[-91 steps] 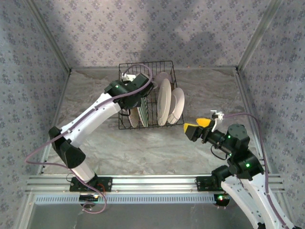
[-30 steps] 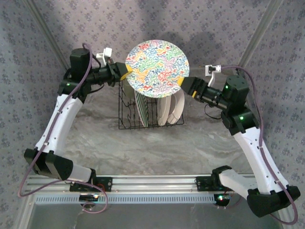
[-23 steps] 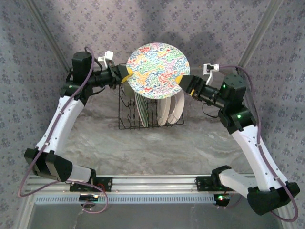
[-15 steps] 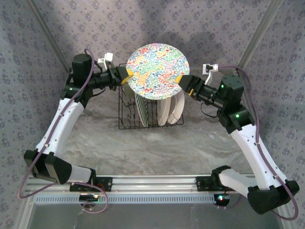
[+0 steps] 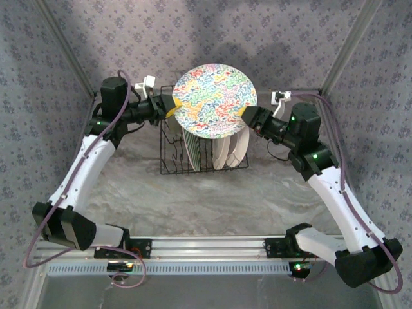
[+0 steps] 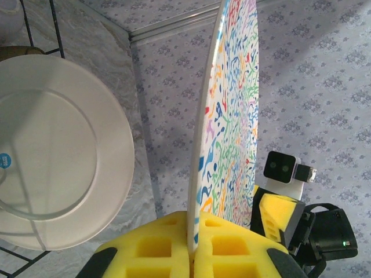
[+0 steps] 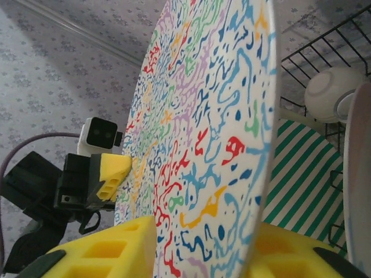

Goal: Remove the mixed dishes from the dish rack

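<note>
A round plate covered in multicolour squiggles is held roughly flat above the black wire dish rack. My left gripper is shut on its left rim; the left wrist view shows the plate edge-on between the pressed yellow pads. My right gripper straddles the plate's right rim, jaws partly closed. In the right wrist view the plate sits close to the right pad, apart from the left pad. Left in the rack are a green-striped plate and white plates.
A pale bowl lies in the rack's far end beside the green-striped plate. A plain white plate stands under my left wrist. Patterned walls close in the marbled table on three sides.
The left gripper has lifted the squiggle plate out of the rack. Over the last second the right gripper moved in onto the plate's right rim and its jaws narrowed.
</note>
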Robot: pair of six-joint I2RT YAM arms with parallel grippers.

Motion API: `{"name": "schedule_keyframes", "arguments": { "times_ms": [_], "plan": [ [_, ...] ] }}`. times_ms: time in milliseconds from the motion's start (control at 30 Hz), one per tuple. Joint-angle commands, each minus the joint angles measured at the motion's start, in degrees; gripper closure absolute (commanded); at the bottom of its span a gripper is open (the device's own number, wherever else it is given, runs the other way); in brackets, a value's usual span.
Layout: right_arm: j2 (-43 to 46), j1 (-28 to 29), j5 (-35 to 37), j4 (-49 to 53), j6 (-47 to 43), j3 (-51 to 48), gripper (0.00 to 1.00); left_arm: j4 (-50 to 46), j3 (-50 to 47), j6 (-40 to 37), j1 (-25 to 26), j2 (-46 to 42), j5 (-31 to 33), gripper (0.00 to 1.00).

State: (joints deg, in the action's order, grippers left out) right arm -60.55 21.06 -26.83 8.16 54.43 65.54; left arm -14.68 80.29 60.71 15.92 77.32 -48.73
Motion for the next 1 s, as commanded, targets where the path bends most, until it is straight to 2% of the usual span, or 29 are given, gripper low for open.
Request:
{"name": "schedule_keyframes", "arguments": {
  "times_ms": [0, 200, 433, 467, 533, 600, 667, 700, 967],
  "plan": [
    [0.3, 0.7, 2.1, -1.1, -0.1, -0.1, 0.71, 2.8, -0.3, -1.5, 1.0, -2.1, -1.0, 1.00],
    [0.7, 0.7, 3.8, -1.5, 1.1, -1.3, 0.82, 1.4, -0.6, -3.5, 1.9, -2.0, 0.3, 1.00],
    [0.9, 0.7, 4.6, -2.0, 3.2, -2.4, 1.00, 2.2, -2.2, -3.9, 2.3, -1.5, 0.7, 1.00],
    [1.0, 0.7, 4.3, -1.8, 3.5, -2.5, 1.00, 2.3, -2.5, -4.0, 2.4, -1.4, 0.7, 0.96],
    [1.1, 0.6, 3.9, -1.6, 3.8, -2.7, 1.00, 2.4, -2.9, -4.2, 2.4, -1.4, 0.8, 0.79],
    [1.0, 0.2, 3.6, -1.5, 3.9, -2.6, 1.00, 2.4, -3.1, -4.7, 2.4, -1.6, 0.9, 0.48],
    [0.8, -0.3, 2.9, -1.5, 4.1, -2.7, 1.00, 2.8, -3.6, -5.3, 2.4, -2.2, 1.2, 0.13],
    [0.7, -0.7, 2.4, -1.7, 4.1, -2.6, 1.00, 3.0, -3.9, -5.6, 2.4, -2.7, 1.4, 0.01],
    [-1.0, -5.7, -2.5, -1.2, 5.9, -0.3, 1.00, 5.9, -6.4, -8.1, 2.3, -6.7, 1.1, 0.01]
  ]
}}
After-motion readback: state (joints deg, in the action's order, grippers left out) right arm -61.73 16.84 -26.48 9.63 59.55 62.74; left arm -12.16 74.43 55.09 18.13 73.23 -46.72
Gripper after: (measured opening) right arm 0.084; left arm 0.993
